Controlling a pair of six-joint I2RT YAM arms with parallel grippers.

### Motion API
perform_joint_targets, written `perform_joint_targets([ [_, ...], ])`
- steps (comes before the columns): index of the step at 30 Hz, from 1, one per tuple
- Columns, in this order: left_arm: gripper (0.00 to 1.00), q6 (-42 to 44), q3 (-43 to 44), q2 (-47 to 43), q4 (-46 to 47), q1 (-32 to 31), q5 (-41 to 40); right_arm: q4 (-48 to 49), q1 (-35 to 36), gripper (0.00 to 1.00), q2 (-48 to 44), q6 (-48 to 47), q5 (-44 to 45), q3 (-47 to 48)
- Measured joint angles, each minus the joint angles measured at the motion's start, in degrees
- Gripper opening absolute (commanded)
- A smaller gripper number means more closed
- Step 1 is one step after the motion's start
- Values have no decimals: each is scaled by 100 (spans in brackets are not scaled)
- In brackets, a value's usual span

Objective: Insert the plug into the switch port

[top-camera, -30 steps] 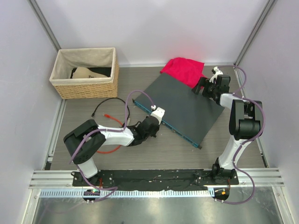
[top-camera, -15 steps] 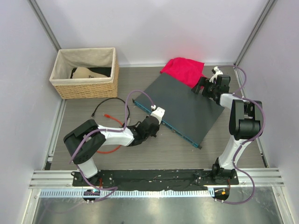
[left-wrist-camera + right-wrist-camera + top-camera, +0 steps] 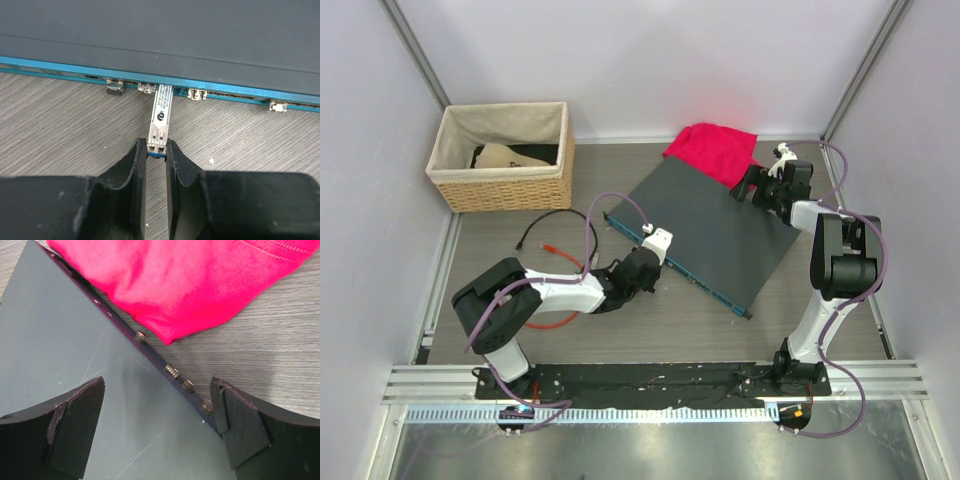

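Top view, left arm: elbow has sagged a touch toward the base over the last second, but the left gripper hasn't budged from the front edge of the switch.
Top view, right arm: no movement; the right gripper is parked at the far corner of the switch, beside the red cloth.
Left wrist view, grip: fingers clenched on the tail of the plug, pinching its blue end.
Left wrist view, plug: nose sits in the mouth of the switch port on the teal front face. Most of the metal body is still outside and looks fairly well lined up.
Right wrist view, jaws: spread wide astride the switch's rear edge, gripping nothing. Whether they brace the box I can't tell.
Meaning: barely any travel, so my read is the insertion is started, not seated. A straight push along the plug's axis is what's left.
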Motion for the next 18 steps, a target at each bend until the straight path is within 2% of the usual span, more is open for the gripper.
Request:
perform_joint_targets([
  [18,0,-2,0,92,46,-7,4,31,0,95,0,0,-7,-4],
])
